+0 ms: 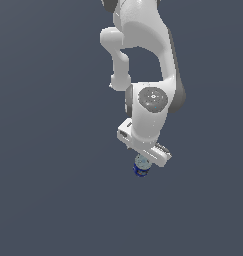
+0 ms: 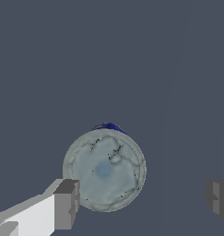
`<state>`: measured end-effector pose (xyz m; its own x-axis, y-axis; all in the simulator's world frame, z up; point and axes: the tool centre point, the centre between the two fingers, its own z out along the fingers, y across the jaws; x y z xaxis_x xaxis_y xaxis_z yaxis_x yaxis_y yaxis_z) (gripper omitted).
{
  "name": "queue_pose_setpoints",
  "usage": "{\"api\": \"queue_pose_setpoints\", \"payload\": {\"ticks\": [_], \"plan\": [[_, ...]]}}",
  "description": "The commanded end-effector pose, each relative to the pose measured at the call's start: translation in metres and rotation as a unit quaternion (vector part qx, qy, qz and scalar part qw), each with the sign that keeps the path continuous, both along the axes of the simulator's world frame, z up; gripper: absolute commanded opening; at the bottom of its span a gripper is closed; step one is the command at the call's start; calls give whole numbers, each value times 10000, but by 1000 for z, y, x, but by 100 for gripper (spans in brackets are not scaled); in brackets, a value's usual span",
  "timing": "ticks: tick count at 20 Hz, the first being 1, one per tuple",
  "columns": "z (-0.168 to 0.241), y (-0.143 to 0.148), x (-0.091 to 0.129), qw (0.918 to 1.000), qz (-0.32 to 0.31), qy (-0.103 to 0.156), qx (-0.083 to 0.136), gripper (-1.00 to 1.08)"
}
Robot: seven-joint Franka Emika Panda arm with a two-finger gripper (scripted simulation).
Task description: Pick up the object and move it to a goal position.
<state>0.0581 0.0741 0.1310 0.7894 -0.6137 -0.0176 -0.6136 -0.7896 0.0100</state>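
The object [image 2: 104,170] is a small can standing upright, and the wrist view looks straight down on its grey metallic lid with a sliver of dark blue label at the rim. My gripper [image 2: 142,202] is open above it. One grey finger pad [image 2: 66,203] shows right at the can's edge, while the other pad [image 2: 218,199] stands well apart from it. In the exterior view the can [image 1: 141,168] peeks out just under the white hand [image 1: 149,150], which hangs directly above it and hides the fingers.
A plain dark grey-blue surface [image 1: 53,200] fills both views. The white arm [image 1: 143,45] comes in from the top of the exterior view. No marker or other object shows.
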Motion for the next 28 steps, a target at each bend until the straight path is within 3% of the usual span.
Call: {"api": "queue_pose_setpoints", "payload": {"ticks": [1,9,18,28], "plan": [[-2,5,5,9997,-239,-29,-8,100],[-6,17,15,9975,-701,-86,-20,100],[-8,20,16,9969,-784,-96,-22,100],[-52,19,15,9967,-803,-98,-23,100]]}}
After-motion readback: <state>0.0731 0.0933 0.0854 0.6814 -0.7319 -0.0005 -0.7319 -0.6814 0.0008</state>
